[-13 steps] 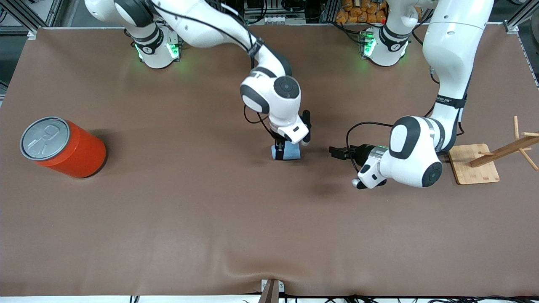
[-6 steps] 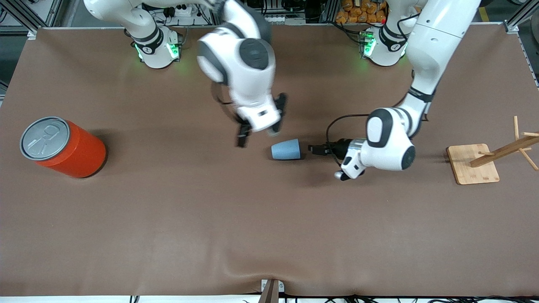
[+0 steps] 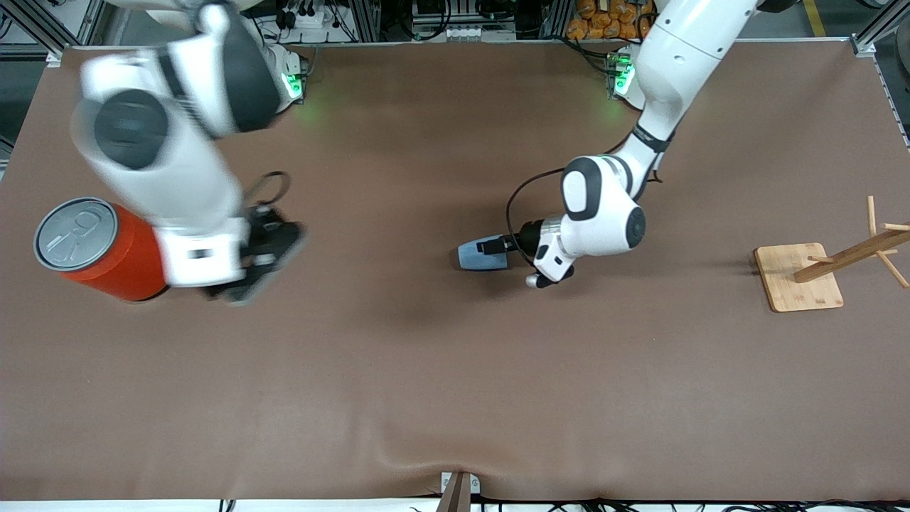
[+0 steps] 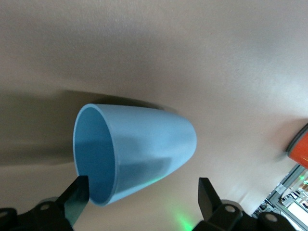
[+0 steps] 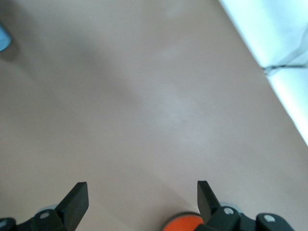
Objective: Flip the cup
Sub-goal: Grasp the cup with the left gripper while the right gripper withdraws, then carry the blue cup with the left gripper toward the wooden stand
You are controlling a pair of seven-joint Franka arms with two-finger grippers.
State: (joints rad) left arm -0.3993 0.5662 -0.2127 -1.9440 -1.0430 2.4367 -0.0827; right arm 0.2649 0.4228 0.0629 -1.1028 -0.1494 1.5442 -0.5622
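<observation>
The light-blue cup (image 3: 475,255) lies on its side on the brown table near the middle, with its rim toward the left arm's end. My left gripper (image 3: 495,247) is low at the cup's rim and open. In the left wrist view the cup (image 4: 144,149) shows its open mouth; one fingertip (image 4: 77,195) is at the rim's edge, the other (image 4: 207,195) stands clear beside the cup's wall. My right gripper (image 3: 264,257) is open and empty, up in the air beside the orange can. The right wrist view shows only a sliver of the cup (image 5: 4,36).
A large orange can (image 3: 106,249) with a grey lid stands toward the right arm's end; it also shows in the right wrist view (image 5: 185,223) and the left wrist view (image 4: 301,149). A wooden stand on a board (image 3: 800,276) sits toward the left arm's end.
My right gripper let go of the cup, rose and swung away toward the orange can. The cup stays on its side. My left gripper moved in along the table to the cup's rim.
</observation>
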